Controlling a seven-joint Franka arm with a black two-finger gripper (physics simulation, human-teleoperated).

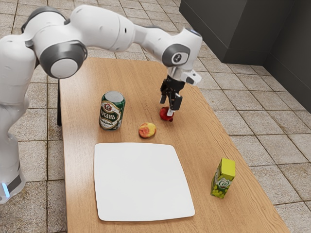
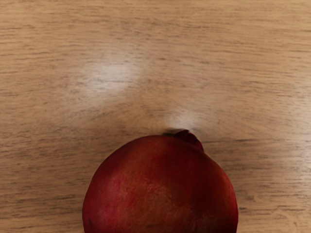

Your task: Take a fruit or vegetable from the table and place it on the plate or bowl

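A dark red pomegranate (image 1: 165,114) lies on the wooden table (image 1: 204,136), toward its far side. My gripper (image 1: 168,108) is right over it, fingers pointing down and open, with one fingertip (image 1: 170,113) low beside the fruit and hiding part of it. In the wrist view the pomegranate (image 2: 160,187) looms large just under the hand, resting on the wood. A yellow-red peach (image 1: 147,130) lies a short way from it, toward the exterior view's left. The flat white square plate (image 1: 141,179) sits nearer the table's front.
A green drink can (image 1: 112,110) stands upright to the left of the peach in the exterior view. A small green and yellow juice carton (image 1: 223,178) stands near the table's right edge, beside the plate.
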